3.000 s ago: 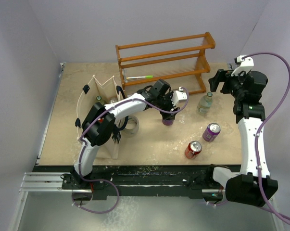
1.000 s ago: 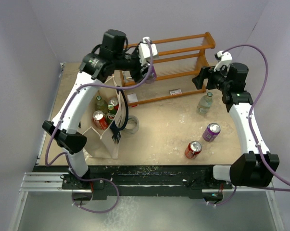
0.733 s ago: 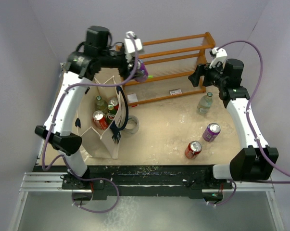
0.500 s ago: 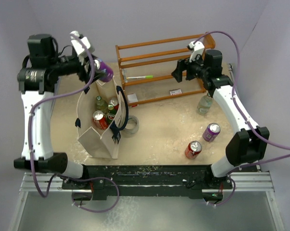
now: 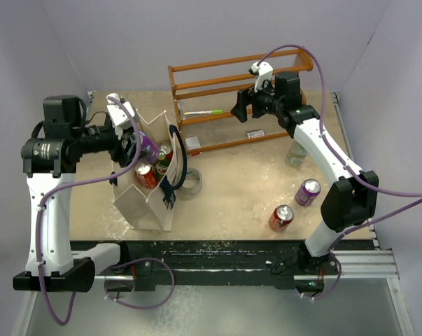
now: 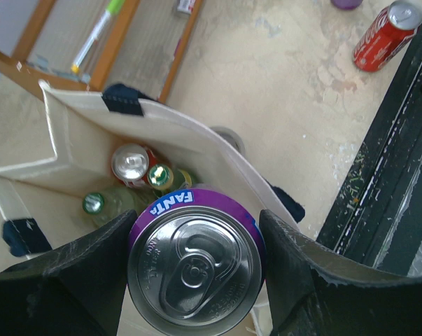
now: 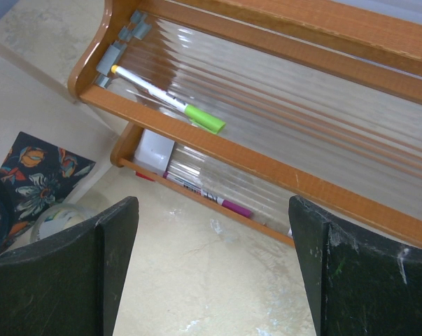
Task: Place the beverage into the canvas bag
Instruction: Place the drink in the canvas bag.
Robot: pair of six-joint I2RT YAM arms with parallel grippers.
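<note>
Top view: left gripper (image 5: pixel 142 145) clamped on the purple Fanta can (image 5: pixel 149 150), tilted, held over the mouth of the canvas bag (image 5: pixel 142 206); left arm is the nearer; right gripper (image 5: pixel 238 107) well apart, at the wooden rack (image 5: pixel 294 70)
Left wrist: can's long axis slanted, bag opening below and beyond it, a red can (image 6: pixel 130 164) already inside; judged next move: straight down
Right wrist: jaws apart, nothing between

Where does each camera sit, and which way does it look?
Top external: above and behind the arms, looking down on the table; both arms show.
Left wrist: on the left gripper, looking down at its purple can over the canvas bag; fingers show.
Right wrist: on the right gripper, facing the wooden rack; fingers show.
Both wrist views share the green-capped pen.
</note>
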